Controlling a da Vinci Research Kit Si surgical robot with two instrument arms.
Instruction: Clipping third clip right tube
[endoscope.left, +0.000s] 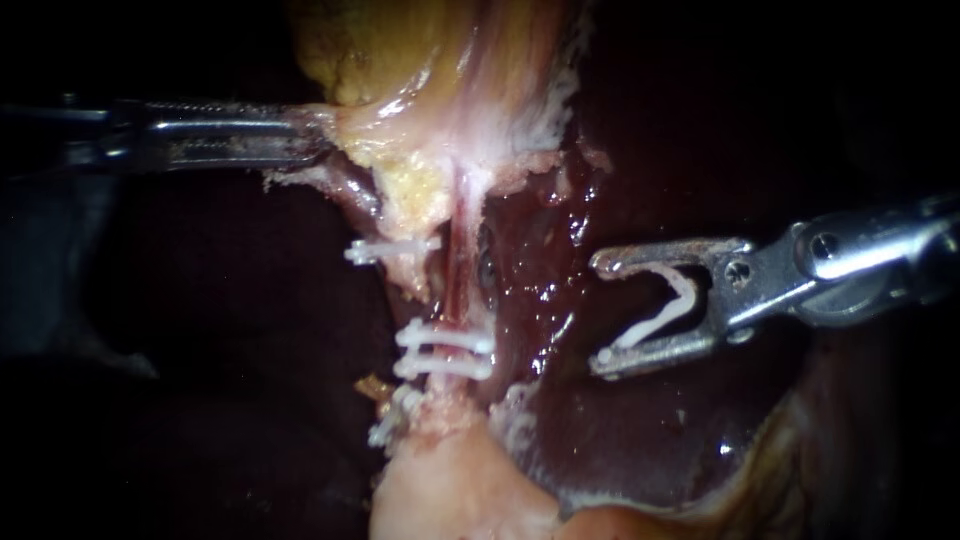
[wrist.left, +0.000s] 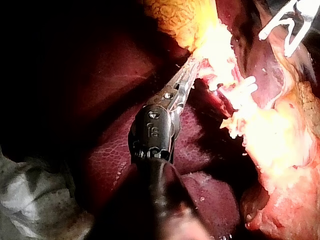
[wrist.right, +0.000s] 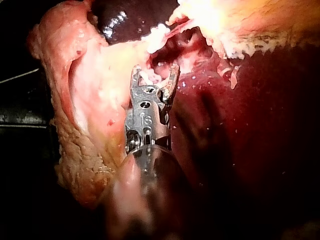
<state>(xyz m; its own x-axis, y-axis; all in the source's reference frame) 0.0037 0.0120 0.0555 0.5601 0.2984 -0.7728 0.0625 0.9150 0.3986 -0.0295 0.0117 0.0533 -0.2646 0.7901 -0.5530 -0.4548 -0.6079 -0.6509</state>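
White clip (endoscope.left: 662, 312) held in spread jaws of right instrument (endoscope.left: 598, 312), left instrument (endoscope.left: 316, 140) jaws clamped on pale tissue (endoscope.left: 425, 110)

The endoscope sits close, facing the clipped tube (endoscope.left: 457, 290) between the left instrument (endoscope.left: 300, 140) and right instrument (endoscope.left: 600, 313). Each wrist camera looks from close behind along its own shaft. All three views share the pale tissue (endoscope.left: 420, 130) ahead of both tips.

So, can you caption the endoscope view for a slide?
Right instrument holds a clip beside the clipped tube; left instrument grips tissue.
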